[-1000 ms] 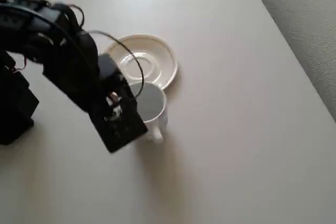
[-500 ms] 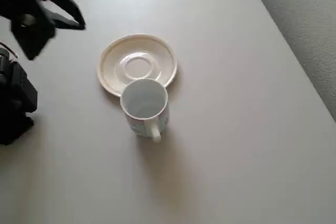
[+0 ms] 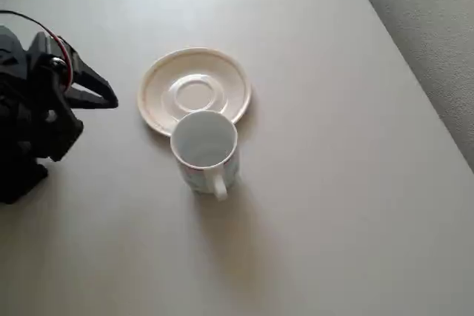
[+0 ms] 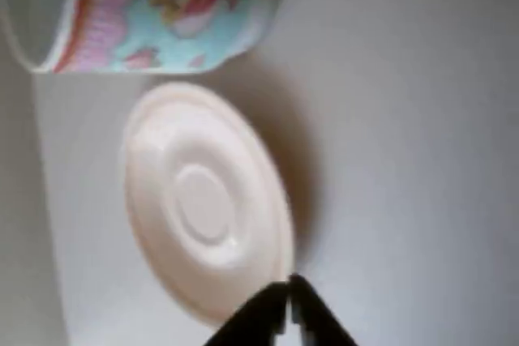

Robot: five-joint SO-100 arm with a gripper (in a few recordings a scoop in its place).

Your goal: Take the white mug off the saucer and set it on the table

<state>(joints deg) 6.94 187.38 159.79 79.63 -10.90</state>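
Note:
In the overhead view the white mug (image 3: 204, 143) stands upright on the table (image 3: 333, 183), its handle toward the picture's bottom, right against the near rim of the saucer (image 3: 194, 92). The saucer lies bare. My black gripper (image 3: 112, 100) is left of the saucer, apart from it and from the mug, fingers closed together and holding nothing. The wrist view is turned on its side. There the mug (image 4: 162, 14) shows pink and bluish markings at the top, above the saucer (image 4: 203, 200). The gripper (image 4: 288, 297) tips meet at that view's bottom edge.
The arm's black base (image 3: 22, 146) takes up the left edge of the overhead view. Grey textured floor (image 3: 437, 20) lies beyond the table's right edge, which runs diagonally. Bare tabletop spreads right of and below the mug.
The arm has pulled away from above the mug to the far left, then the gripper came down lower at the left. The mug stays beside the saucer.

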